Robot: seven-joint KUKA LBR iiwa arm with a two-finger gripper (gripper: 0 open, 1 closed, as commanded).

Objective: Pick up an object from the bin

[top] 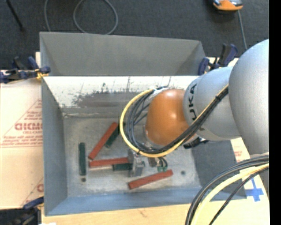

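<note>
One arm (234,102), tool (139,163) low among sticks (150,179)

The orange cover (165,116) and its cable loop (125,125) hide most of my gripper (139,163) from me, and the floor of the bin (51,139) straight below them. The red stick (107,163) just left of the gripper runs in beneath it; I cannot see where it ends. A green piece (163,162) just right of the gripper is mostly covered, shape unclear. A dark speck (183,173) further right is too small to name. The arm (234,97) runs out of frame.
</note>
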